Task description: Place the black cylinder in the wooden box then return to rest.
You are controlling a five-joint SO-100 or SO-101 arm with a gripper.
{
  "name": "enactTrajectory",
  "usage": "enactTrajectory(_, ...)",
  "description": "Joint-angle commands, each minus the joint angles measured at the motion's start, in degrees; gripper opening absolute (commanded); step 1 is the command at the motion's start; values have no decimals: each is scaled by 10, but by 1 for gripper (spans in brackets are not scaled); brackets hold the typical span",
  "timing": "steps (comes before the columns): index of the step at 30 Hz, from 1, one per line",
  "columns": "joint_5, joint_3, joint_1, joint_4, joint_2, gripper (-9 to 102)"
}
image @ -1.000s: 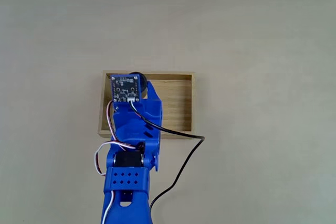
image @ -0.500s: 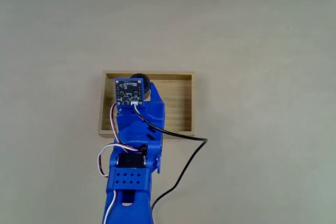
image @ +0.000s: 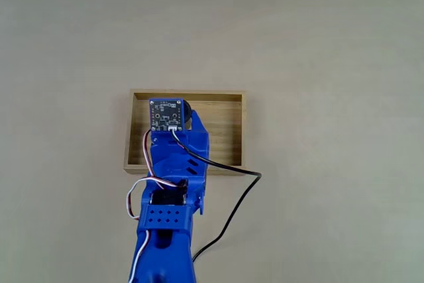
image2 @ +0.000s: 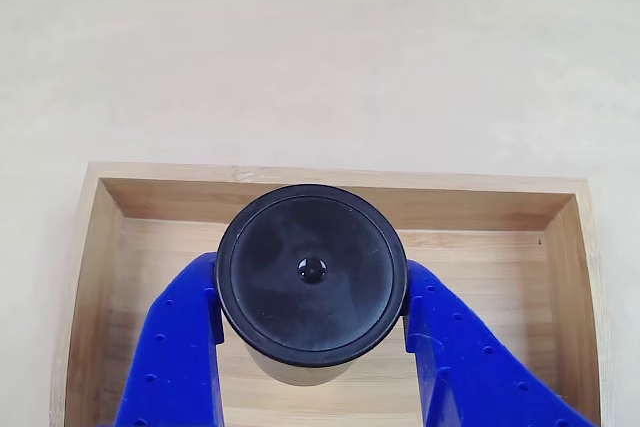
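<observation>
The arm has drawn back slightly, its gripper [image2: 312, 312] clamping the black cylinder [image2: 312, 272], largely arm-hidden, over the wooden box [image2: 490, 277]

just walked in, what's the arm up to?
The blue arm is reaching over the wooden box with the black cylinder between the fingers of its hand. In the other view the cylinder sits inside the box outline, toward the far wall, with a finger against each side. Whether it already rests on the box floor can't be told. A black cable trails across the table.
</observation>
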Motion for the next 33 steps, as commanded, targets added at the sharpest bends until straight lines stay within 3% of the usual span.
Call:
enactTrajectory(1,-4,-11,6,-29,-1,18)
enactTrajectory(33,2,10,4,-83,54,18)
